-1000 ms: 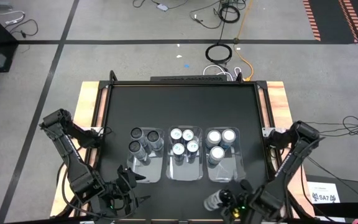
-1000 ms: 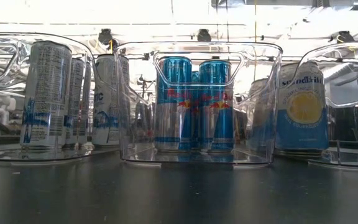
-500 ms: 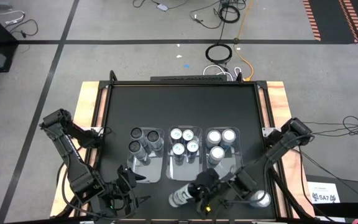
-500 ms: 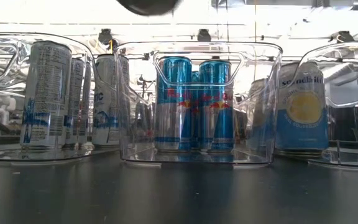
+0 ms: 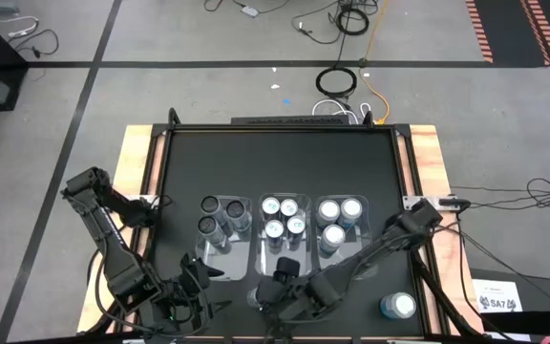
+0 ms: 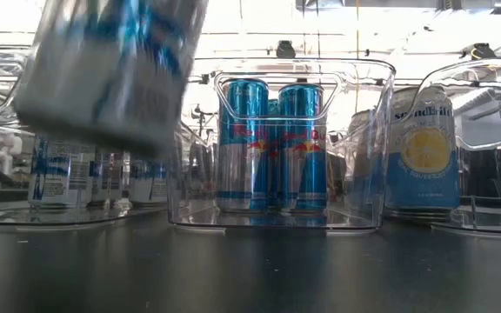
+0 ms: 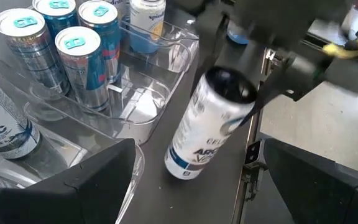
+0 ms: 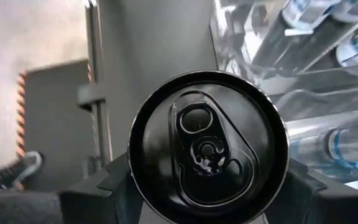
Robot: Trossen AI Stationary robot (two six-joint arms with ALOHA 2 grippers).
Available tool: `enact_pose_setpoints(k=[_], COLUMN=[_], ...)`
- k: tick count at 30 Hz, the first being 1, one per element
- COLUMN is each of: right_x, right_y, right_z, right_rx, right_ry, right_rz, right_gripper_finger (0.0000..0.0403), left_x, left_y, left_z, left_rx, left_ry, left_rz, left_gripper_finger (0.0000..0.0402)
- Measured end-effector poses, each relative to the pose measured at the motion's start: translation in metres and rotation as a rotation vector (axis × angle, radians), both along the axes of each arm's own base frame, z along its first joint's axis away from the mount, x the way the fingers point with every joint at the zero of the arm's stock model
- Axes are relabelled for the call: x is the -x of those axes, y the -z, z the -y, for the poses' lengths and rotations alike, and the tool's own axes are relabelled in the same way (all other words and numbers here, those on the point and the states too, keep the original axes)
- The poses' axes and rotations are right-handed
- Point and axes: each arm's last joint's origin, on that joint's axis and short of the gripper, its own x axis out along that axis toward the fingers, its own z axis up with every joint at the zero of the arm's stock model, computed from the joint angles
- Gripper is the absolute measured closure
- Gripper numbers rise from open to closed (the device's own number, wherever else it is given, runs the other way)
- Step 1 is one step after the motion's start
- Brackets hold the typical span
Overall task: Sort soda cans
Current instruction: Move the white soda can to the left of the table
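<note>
**Dark-topped can carried toward the left bin**

The left hand (image 5: 191, 287) waits at the desk's (image 5: 280, 162) near left corner, its fingers spread and holding nothing. Just beside it, the left bin (image 5: 222, 239) holds three dark-topped silver cans (image 5: 220, 218). The middle bin (image 7: 135, 93) holds four blue-and-silver cans (image 5: 283, 220), and the right bin (image 5: 347, 244) holds three yellow-and-blue cans (image 5: 337, 222).

The right hand (image 5: 280, 287) reaches across the near edge, clenched around a slim silver-and-blue can (image 7: 213, 121) near its dark top and holding it tilted above the desk in front of the left and middle bins. One more can (image 5: 397, 306) stands alone by the near right corner.

The carried can looks rigid but thin-walled, smooth and slippery, likely to dent under a hard squeeze. A moderate grip across the upper body probably suits it best.
</note>
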Motion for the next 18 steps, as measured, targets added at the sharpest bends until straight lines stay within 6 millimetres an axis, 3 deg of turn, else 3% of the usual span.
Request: enact_pose_setpoints(k=[8, 18], right_x=[-0.013, -0.015], right_y=[0.024, 0.027], right_z=[-0.005, -0.004], right_rx=[0.005, 0.010], right_ry=[-0.035, -0.028], right_rz=[-0.094, -0.100], right_gripper_finger=[0.0163, 0.0119], left_x=[0.000, 0.000], left_y=[0.000, 0.000], left_z=[0.000, 0.000], left_rx=[0.000, 0.000], left_ry=[0.000, 0.000], left_rz=[0.000, 0.000], left_gripper_finger=[0.0037, 0.0037])
